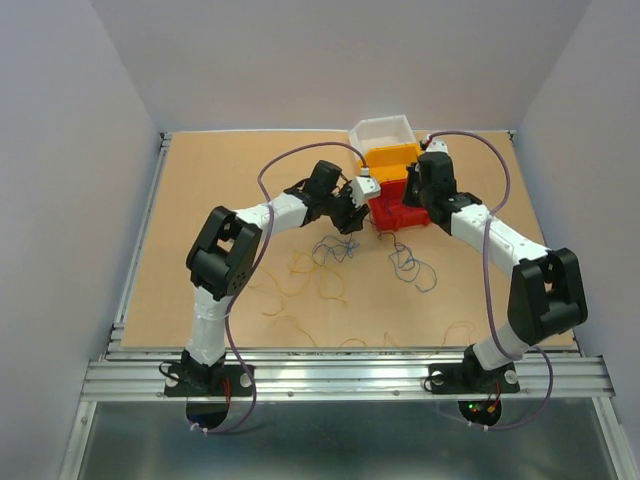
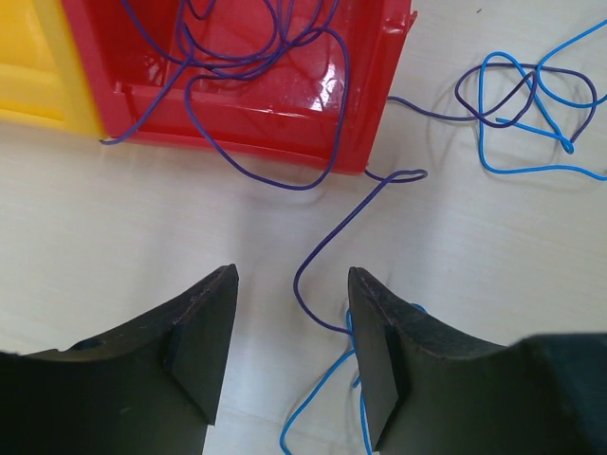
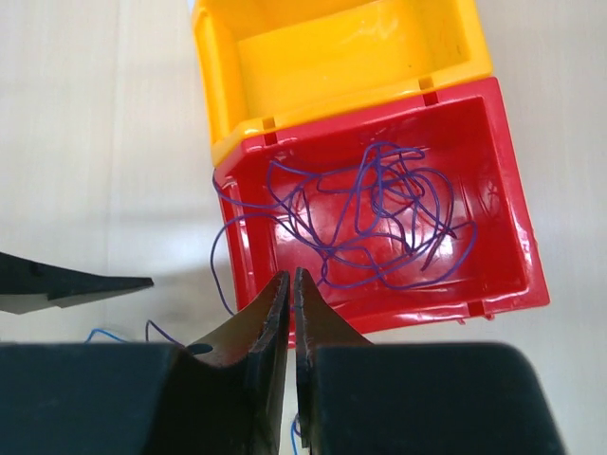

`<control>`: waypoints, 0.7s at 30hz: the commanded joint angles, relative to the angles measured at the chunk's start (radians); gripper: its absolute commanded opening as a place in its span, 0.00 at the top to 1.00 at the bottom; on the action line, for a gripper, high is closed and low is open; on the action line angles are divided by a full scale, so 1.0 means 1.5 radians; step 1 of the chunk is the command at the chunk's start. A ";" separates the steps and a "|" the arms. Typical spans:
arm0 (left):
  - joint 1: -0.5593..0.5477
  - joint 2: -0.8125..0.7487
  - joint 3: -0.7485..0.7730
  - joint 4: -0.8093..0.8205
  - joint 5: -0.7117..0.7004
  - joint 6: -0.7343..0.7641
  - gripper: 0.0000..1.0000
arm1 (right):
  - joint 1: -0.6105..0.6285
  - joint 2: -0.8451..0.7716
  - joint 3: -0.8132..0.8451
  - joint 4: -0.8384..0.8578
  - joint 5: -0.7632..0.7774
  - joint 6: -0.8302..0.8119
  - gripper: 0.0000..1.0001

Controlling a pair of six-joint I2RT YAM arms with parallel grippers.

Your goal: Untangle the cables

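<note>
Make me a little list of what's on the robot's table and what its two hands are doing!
red bin: holds a pile of purple wire, one loop hanging over the rim
yellow bin: empty, right against the red bin
blue wire: loose on the table, outside the bins
left gripper: open, low over the table, purple wire trailing between its fingers
right gripper: jaws almost together, at the red bin's rim, nothing seen held
</note>
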 commanded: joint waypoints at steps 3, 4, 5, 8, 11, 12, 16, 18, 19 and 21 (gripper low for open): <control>-0.012 0.028 0.053 -0.026 0.032 -0.001 0.53 | 0.001 -0.070 -0.043 0.037 0.018 0.000 0.89; -0.013 0.032 0.063 -0.033 0.031 -0.002 0.71 | 0.001 -0.075 -0.046 0.041 0.015 -0.002 0.89; -0.013 0.035 0.067 -0.037 0.027 -0.003 0.83 | 0.001 -0.080 -0.051 0.043 0.015 -0.004 0.89; -0.012 0.016 0.061 -0.045 0.020 -0.002 1.00 | 0.001 -0.084 -0.056 0.053 0.007 -0.013 0.89; -0.011 -0.046 0.023 -0.037 0.010 0.001 1.00 | 0.001 -0.099 -0.071 0.074 -0.014 -0.024 0.89; -0.012 -0.066 0.013 -0.036 0.004 0.002 1.00 | 0.001 -0.104 -0.076 0.074 -0.021 -0.028 0.89; -0.011 -0.166 -0.019 -0.055 -0.043 0.000 1.00 | 0.001 -0.149 -0.118 0.152 -0.059 -0.039 0.89; -0.012 -0.182 -0.006 -0.099 -0.054 -0.006 1.00 | 0.001 -0.181 -0.154 0.191 -0.119 -0.048 0.85; -0.012 -0.195 0.003 -0.121 -0.065 -0.010 1.00 | 0.001 -0.198 -0.167 0.240 -0.179 -0.054 0.81; -0.012 -0.211 0.007 -0.132 -0.068 -0.015 1.00 | 0.001 -0.212 -0.211 0.302 -0.236 -0.059 0.76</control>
